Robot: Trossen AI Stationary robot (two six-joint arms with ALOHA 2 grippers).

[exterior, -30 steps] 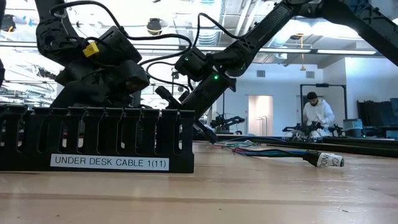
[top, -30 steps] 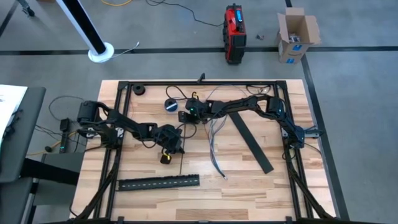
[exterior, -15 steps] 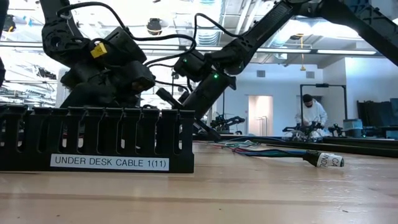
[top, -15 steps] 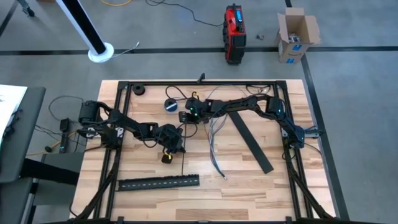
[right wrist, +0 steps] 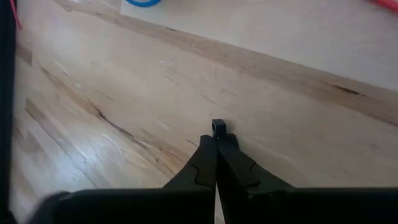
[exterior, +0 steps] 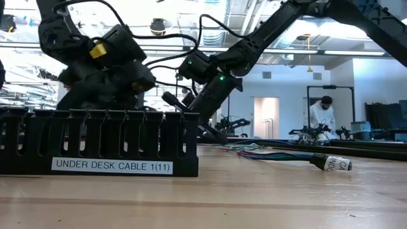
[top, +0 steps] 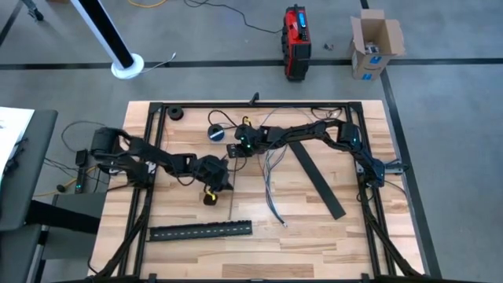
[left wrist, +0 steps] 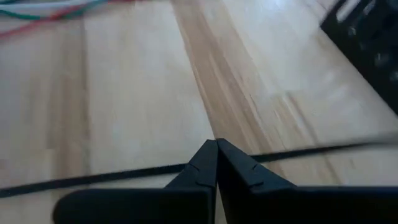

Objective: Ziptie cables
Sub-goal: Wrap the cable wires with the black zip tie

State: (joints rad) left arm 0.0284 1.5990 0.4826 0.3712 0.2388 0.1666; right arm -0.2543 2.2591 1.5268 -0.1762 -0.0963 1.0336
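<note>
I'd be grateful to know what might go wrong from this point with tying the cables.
1. The right claw pinches a small black piece only at its very tips, so it may slip out.
2. The cables lie loose and fanned on the table, so a tie may catch only some.
3. The left claw is shut, and the thin black strip may not be firmly gripped.

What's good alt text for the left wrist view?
The left gripper hangs with its fingers shut on a thin black strip held above the wooden table. Cables, red, green and white, show at the far edge, and a black slotted strip sits in one corner.
</note>
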